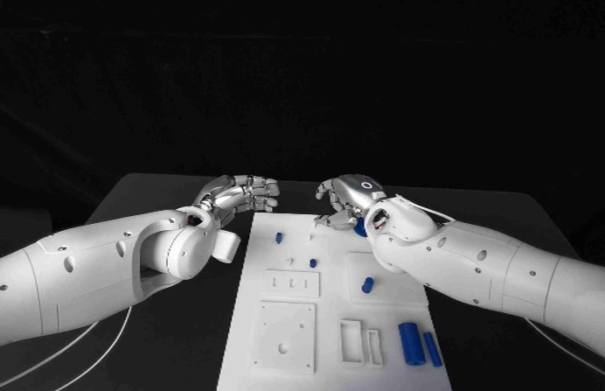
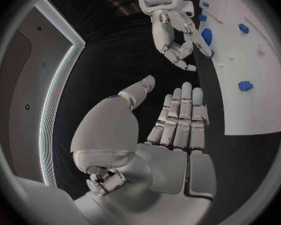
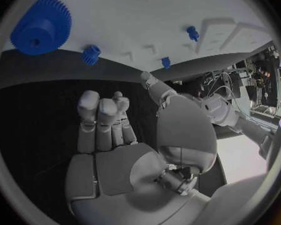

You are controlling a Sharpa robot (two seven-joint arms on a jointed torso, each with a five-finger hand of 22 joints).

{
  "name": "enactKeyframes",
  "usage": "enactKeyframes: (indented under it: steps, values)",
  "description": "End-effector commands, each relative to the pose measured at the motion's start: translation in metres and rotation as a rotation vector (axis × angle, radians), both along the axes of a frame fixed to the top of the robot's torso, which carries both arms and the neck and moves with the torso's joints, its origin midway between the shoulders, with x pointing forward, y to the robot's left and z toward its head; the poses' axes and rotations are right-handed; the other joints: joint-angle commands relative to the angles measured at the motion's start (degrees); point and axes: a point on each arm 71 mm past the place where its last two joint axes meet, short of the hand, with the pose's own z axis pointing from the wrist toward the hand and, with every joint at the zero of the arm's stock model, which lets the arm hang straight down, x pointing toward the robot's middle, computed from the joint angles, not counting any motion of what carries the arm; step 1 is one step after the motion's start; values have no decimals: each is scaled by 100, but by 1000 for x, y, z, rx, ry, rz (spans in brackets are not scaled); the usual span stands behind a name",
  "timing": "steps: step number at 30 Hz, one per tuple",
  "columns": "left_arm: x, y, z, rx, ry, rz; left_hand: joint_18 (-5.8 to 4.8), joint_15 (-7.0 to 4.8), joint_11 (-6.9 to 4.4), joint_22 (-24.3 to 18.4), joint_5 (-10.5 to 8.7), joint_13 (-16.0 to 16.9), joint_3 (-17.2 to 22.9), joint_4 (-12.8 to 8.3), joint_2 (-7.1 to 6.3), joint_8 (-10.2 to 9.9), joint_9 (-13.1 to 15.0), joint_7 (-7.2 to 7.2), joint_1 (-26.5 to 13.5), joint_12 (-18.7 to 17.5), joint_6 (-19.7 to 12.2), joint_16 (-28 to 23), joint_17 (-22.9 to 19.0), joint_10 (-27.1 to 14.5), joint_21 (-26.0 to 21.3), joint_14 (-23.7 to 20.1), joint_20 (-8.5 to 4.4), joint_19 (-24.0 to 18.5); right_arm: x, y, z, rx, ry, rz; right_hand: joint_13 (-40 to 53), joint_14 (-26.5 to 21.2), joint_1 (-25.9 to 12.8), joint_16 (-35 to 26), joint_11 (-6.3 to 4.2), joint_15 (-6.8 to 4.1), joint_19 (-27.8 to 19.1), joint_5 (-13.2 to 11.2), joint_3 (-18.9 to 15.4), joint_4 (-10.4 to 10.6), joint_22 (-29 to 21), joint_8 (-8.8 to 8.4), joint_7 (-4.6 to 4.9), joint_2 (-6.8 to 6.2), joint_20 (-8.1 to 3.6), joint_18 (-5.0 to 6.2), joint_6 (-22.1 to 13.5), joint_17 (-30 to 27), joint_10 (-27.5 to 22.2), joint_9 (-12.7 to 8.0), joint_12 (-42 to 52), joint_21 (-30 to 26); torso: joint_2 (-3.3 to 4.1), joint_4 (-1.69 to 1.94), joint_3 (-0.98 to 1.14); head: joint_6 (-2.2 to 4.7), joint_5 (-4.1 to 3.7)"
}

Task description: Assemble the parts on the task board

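The left hand [image 1: 239, 196] hovers off the far left corner of the task board [image 1: 284, 356], fingers spread and holding nothing. The board is a flat white plate, its long axis running near to far, with shallow rectangular recesses. Small blue parts lie on it; two blue cylinders [image 1: 417, 343] rest lengthwise at the near right. The right hand [image 1: 347, 200] curls loosely, empty, over the far right edge beside a blue toothed gear [image 3: 40, 26].

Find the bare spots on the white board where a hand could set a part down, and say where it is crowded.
Free: the middle left of the task board, between the far small blue parts and the near white plates. Crowded: the right side near two blue cylinders and white slotted blocks; the far end, where the left hand and right hand hover.
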Motion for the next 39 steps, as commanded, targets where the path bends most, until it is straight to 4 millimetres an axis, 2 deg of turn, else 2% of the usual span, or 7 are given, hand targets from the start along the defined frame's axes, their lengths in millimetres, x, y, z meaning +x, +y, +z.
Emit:
enactKeyframes:
  steps: [1, 3, 13, 20, 23, 30, 39]
  values:
    - [-1, -2, 2, -5, -7, -18, 103, 39, -5, 120, 17, -9, -4, -44, 1, -25, -9, 50, -43, -27, 53, -20, 7, 21, 38, -14, 10, -41, -1, -7, 7, 48, -26, 3, -10, -9, 46, -12, 148, 28, 27, 0, -42, 0, 60, -10, 61, 9, -50, 308, 90, 10, -325, -2, 28, -9, 3, -12, -2, 31, -7]
    - [-1, -2, 2, -5, -7, -19, 103, 40, -4, 120, 17, -9, -3, -45, 0, -25, -9, 50, -43, -28, 53, -20, 7, 21, 38, -15, 10, -42, 0, -13, 11, 61, -26, -10, -16, -8, 56, -15, 144, 24, 29, 0, -54, 14, 56, -3, 56, 23, -54, 308, 106, 15, -322, 0, 33, -13, 2, -20, 0, 44, -6]
    - [-1, 2, 2, -4, -9, -12, 103, 40, -3, 120, 17, -9, -1, -47, 2, -25, -10, 51, -43, -27, 53, -23, 8, 20, 38, -16, 12, -43, 8, -47, 30, 102, -9, -68, -45, 10, 157, -29, 99, -20, 54, -3, -34, 102, 43, 42, 10, 93, -74, 308, 206, 46, -293, 13, 64, -24, 3, -3, 0, 101, -34]
    - [-1, 4, 2, -1, -11, -7, 103, 41, -4, 120, 18, -9, 0, -48, 3, -25, -10, 50, -42, -27, 54, -24, 9, 21, 39, -16, 12, -44, 12, -62, 33, 83, 17, -86, -66, 20, 299, -33, 66, -52, 72, -7, 54, 135, 43, 82, -24, 145, -89, 308, 289, 77, -268, 29, 87, -21, 5, -2, 5, 128, -44]
    - [-1, 4, 2, -1, -11, -7, 104, 41, -4, 120, 18, -8, 2, -50, 3, -24, -10, 50, -41, -26, 55, -24, 10, 22, 39, -15, 12, -44, 13, -63, 31, 52, 48, -77, -73, 21, 362, -35, 54, -64, 73, -7, 87, 125, 46, 99, -37, 157, -93, 308, 325, 90, -262, 36, 95, -19, 2, 2, 3, 142, -53]
    - [0, 5, 2, -1, -11, -5, 104, 41, -5, 121, 18, -8, 4, -52, 5, -23, -10, 49, -39, -25, 56, -25, 11, 23, 40, -15, 12, -44, 8, -55, 29, -75, 13, -2, -80, 22, 769, -61, -9, -117, 34, -7, 228, -188, 72, 232, -108, 204, -82, 308, 593, 125, -265, 91, 135, -4, 5, 10, 3, 142, -60]
    - [0, 5, 2, -1, -12, -5, 105, 41, -6, 121, 18, -7, 7, -56, 5, -22, -10, 48, -36, -24, 58, -26, 13, 25, 41, -14, 13, -45, 2, -44, 19, -207, -18, 56, -84, 30, 769, -91, -97, -195, 5, -7, 209, -367, 90, 361, -206, 224, -13, 308, 911, 155, -243, 134, 182, 25, 7, 14, -5, 136, -68]
